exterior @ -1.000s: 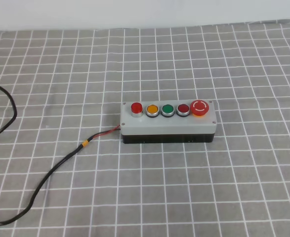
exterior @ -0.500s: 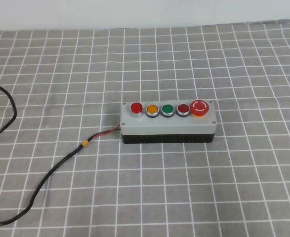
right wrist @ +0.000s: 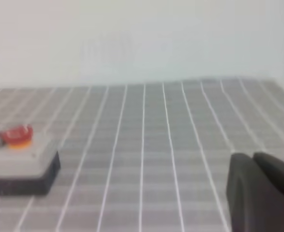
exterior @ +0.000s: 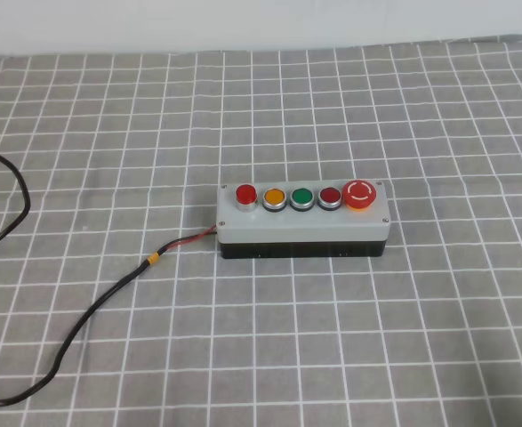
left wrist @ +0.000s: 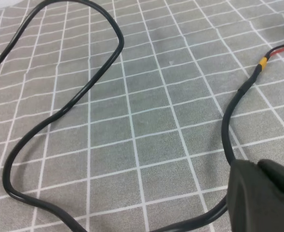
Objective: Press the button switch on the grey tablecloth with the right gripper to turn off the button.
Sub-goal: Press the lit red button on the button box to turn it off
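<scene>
Switch box sits mid-cloth on the grey tablecloth, long side across the overhead view, cable trailing off its left end toward the near left corner. The button I want is the small bright red one at the left end of the row, next to the amber one. I can't say from here whether it is lit.

Only the arms' tips show in the overhead view. The right wrist camera has the box low at far left, mushroom-button end nearest, well apart from the right gripper.

My plan, as I judge it: carry the right arm across the whole row, above the mushroom button, then drop straight down on the end button with one fingertip. Keep clear of the amber neighbour. Press vertically so the box doesn't skid.

Right gripper: only a dark blurred edge shows; opening cannot be told, nothing visibly held. Left gripper: same, a black corner just above the cable; whether it touches, I can't tell.
</scene>
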Action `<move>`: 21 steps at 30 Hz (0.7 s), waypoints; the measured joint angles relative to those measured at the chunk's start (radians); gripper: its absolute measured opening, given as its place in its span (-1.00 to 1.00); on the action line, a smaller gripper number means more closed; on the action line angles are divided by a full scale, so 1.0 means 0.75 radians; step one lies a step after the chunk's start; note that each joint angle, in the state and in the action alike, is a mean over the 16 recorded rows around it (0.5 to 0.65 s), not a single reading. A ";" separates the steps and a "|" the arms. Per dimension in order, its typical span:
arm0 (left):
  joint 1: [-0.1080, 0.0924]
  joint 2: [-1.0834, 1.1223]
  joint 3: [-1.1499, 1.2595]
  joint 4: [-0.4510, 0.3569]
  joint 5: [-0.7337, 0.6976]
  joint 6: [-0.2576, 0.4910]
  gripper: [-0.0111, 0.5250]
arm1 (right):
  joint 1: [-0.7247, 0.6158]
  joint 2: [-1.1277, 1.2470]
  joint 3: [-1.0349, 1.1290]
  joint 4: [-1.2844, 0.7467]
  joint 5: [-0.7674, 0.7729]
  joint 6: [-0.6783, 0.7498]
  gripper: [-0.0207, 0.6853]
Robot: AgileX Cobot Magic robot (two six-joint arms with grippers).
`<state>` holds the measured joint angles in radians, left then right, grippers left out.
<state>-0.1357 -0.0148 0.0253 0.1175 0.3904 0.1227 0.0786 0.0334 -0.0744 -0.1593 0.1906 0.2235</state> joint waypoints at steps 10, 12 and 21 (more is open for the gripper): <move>0.000 0.000 0.000 0.000 0.000 0.000 -0.97 | -0.071 -0.054 0.132 0.103 0.103 0.000 -0.99; 0.000 0.000 0.000 0.000 0.000 0.000 -0.97 | -0.076 -0.054 0.133 0.108 0.141 0.000 -0.99; 0.000 0.000 0.000 0.000 0.000 0.000 -0.97 | -0.083 -0.054 0.133 0.119 0.228 0.000 -0.99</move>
<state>-0.1357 -0.0148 0.0253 0.1175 0.3904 0.1227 0.0165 -0.0072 0.0250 -0.0703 0.3614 0.2235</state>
